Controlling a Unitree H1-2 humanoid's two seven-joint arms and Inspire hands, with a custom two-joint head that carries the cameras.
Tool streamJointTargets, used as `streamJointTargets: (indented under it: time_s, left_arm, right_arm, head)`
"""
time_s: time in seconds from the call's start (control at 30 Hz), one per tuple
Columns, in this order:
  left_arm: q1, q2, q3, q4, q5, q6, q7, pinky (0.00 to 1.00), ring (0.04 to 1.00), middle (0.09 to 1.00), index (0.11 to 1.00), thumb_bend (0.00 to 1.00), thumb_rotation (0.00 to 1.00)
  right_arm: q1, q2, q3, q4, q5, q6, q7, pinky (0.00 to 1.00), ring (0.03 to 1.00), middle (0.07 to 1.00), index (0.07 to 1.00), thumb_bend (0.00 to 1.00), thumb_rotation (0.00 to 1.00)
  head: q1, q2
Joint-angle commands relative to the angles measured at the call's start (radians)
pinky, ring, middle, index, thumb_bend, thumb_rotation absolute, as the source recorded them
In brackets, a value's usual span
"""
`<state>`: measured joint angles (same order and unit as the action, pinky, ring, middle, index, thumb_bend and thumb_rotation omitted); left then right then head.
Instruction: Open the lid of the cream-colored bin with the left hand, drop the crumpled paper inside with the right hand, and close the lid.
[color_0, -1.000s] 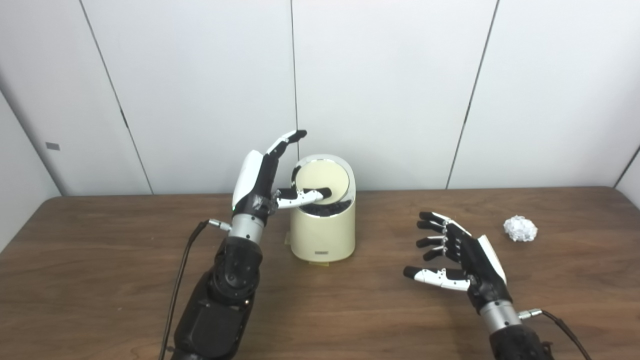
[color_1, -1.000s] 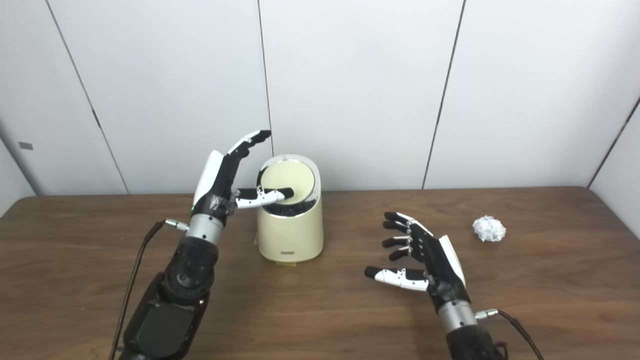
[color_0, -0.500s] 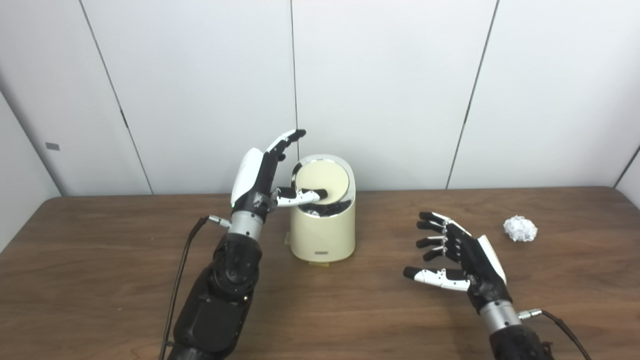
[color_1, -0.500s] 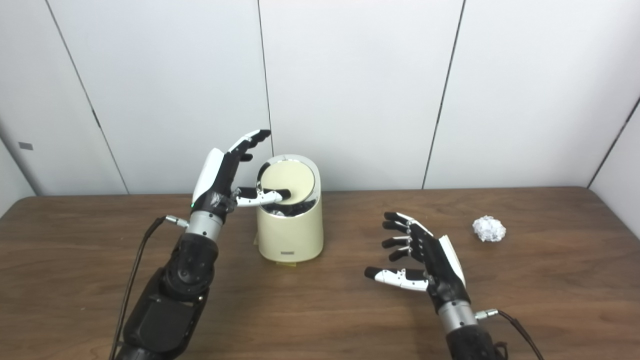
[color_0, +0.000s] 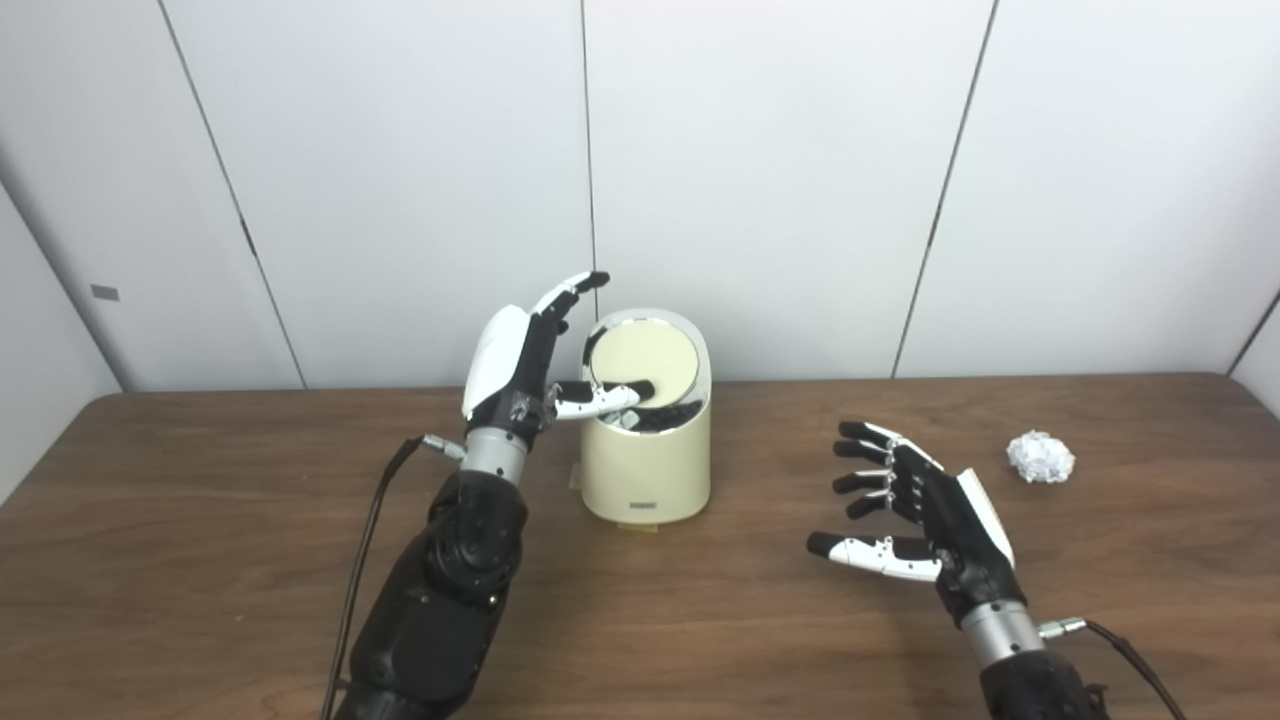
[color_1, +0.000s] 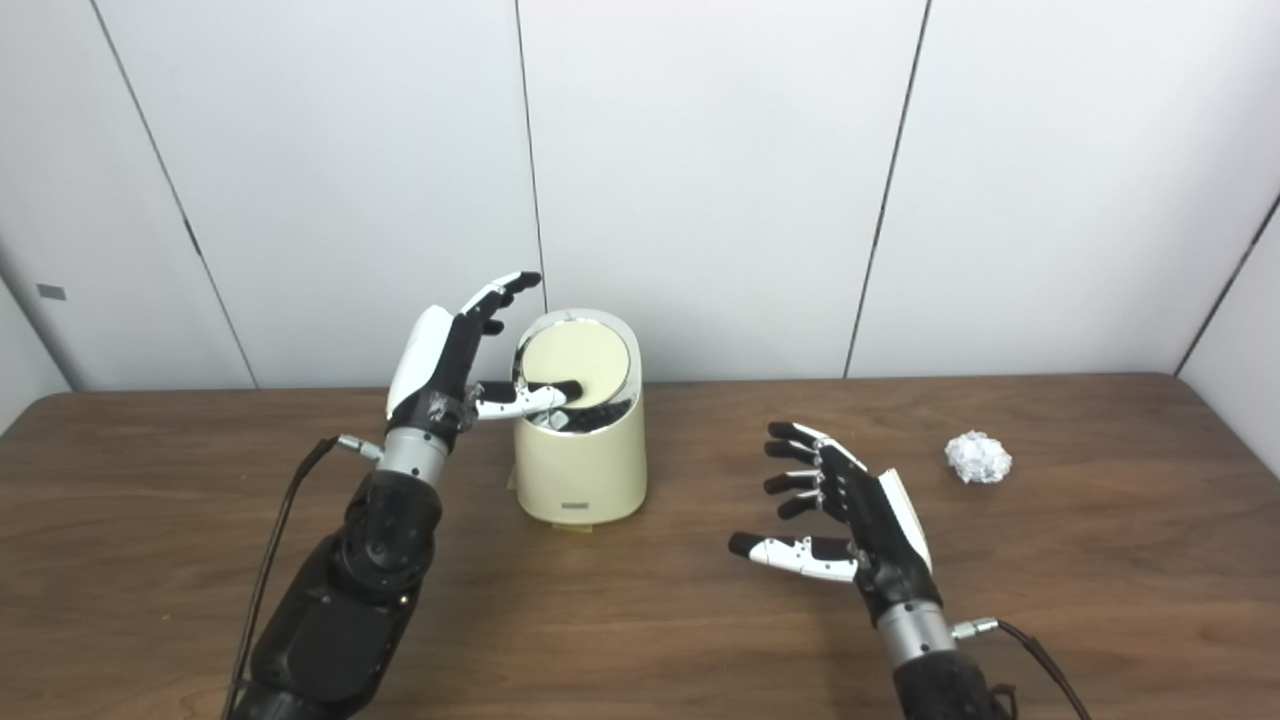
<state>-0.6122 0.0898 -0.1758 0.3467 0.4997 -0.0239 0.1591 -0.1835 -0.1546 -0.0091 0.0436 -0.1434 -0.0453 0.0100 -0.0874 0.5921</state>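
Both hands spread | left hand (color_0: 520, 360) thumb on lid (color_0: 640, 352) | right hand (color_0: 925, 515) empty

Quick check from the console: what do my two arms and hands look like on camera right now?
Both match: the left hand and right hand have black fingers, a white shell on the back and a white thumb with a black tip. Silver wrist cuffs, black forearms, a dark cable leaving each wrist.
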Motion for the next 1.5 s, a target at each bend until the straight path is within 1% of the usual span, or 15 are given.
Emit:
streamJointTargets:
  time_s: [0.0,0.13,0.27,0.33,0.5,0.63,0.77,0.9,1.03,1.17,1.3,1.33,1.43,1.47]
  left_arm:
    - [-0.064,0.006,-0.007,-0.025,0.026,0.001,0.016,0.74,0.881,0.905,0.887,0.84,0.05]
    - [-0.064,0.013,-0.014,-0.031,0.042,0.01,0.007,0.73,0.888,0.913,0.893,0.85,0.03]
    - [-0.064,0.035,-0.047,-0.056,0.092,0.051,-0.019,0.72,0.888,0.931,0.914,0.85,0.07]
    - [-0.065,0.049,-0.07,-0.072,0.129,0.082,-0.035,0.72,0.888,0.936,0.928,0.87,0.11]
    - [-0.061,0.077,-0.116,-0.136,0.196,0.145,-0.086,0.78,0.912,0.946,0.938,0.9,0.1]
    - [-0.056,0.082,-0.127,-0.166,0.222,0.174,-0.106,0.82,0.922,0.941,0.928,0.93,0.09]
    - [-0.053,0.086,-0.135,-0.178,0.246,0.202,-0.129,0.84,0.927,0.944,0.931,0.93,0.08]
    - [-0.048,0.091,-0.143,-0.184,0.264,0.22,-0.142,0.83,0.928,0.946,0.933,0.94,0.09]
    - [-0.048,0.093,-0.15,-0.182,0.278,0.229,-0.148,0.86,0.938,0.954,0.938,0.94,0.1]
    - [-0.05,0.093,-0.156,-0.177,0.289,0.231,-0.138,0.85,0.931,0.949,0.937,0.94,0.11]
    - [-0.054,0.091,-0.154,-0.173,0.286,0.231,-0.133,0.85,0.934,0.953,0.941,0.93,0.11]
    - [-0.056,0.089,-0.151,-0.172,0.281,0.23,-0.133,0.85,0.934,0.952,0.94,0.93,0.12]
    - [-0.086,0.088,-0.136,-0.174,0.26,0.237,-0.147,0.85,0.944,0.958,0.944,0.9,0.19]
    - [-0.098,0.088,-0.132,-0.177,0.26,0.24,-0.149,0.84,0.938,0.954,0.942,0.91,0.19]
  right_arm:
    - [-0.024,-0.005,-0.005,-0.033,0.002,-0.027,-0.007,0.52,0.634,0.765,0.782,0.78,0.14]
    - [-0.022,-0.005,-0.004,-0.036,-0.001,-0.029,-0.007,0.51,0.632,0.769,0.783,0.78,0.14]
    - [-0.021,-0.001,-0.005,-0.042,0.001,-0.022,-0.009,0.51,0.634,0.767,0.781,0.78,0.14]
    - [-0.021,0.0,-0.006,-0.043,0.003,-0.02,-0.009,0.52,0.639,0.768,0.784,0.78,0.13]
    - [-0.022,-0.004,-0.005,-0.033,0.001,-0.036,-0.009,0.51,0.64,0.771,0.788,0.77,0.13]
    - [-0.022,-0.001,-0.005,-0.035,0.0,-0.034,-0.01,0.51,0.636,0.768,0.786,0.77,0.14]
    - [-0.022,-0.001,-0.005,-0.04,-0.003,-0.027,-0.011,0.52,0.638,0.769,0.785,0.77,0.14]
    - [-0.019,0.0,-0.006,-0.045,0.002,-0.025,-0.009,0.52,0.639,0.768,0.785,0.77,0.14]
    - [-0.02,-0.001,-0.006,-0.038,-0.001,-0.033,-0.011,0.51,0.636,0.765,0.782,0.77,0.14]
    - [-0.017,0.002,-0.006,-0.045,-0.004,-0.02,-0.014,0.51,0.637,0.763,0.779,0.77,0.14]
    - [-0.019,-0.002,-0.004,-0.037,-0.006,-0.031,-0.012,0.51,0.635,0.764,0.781,0.77,0.14]
    - [-0.02,-0.003,-0.003,-0.035,-0.006,-0.034,-0.012,0.51,0.634,0.763,0.781,0.77,0.14]
    - [-0.02,-0.002,-0.004,-0.037,-0.003,-0.028,-0.01,0.51,0.634,0.762,0.781,0.77,0.13]
    - [-0.02,-0.001,-0.004,-0.037,-0.002,-0.026,-0.009,0.51,0.635,0.762,0.78,0.77,0.13]
  head:
    - [0.0,0.002]
    - [0.001,0.004]
    - [0.0,0.006]
    - [0.0,0.007]
    - [0.0,0.007]
    - [0.003,0.01]
    - [0.003,0.01]
    - [0.005,0.011]
    - [0.005,0.011]
    - [0.005,0.011]
    - [0.007,0.011]
    - [0.006,0.012]
    - [0.009,0.012]
    - [0.01,0.012]
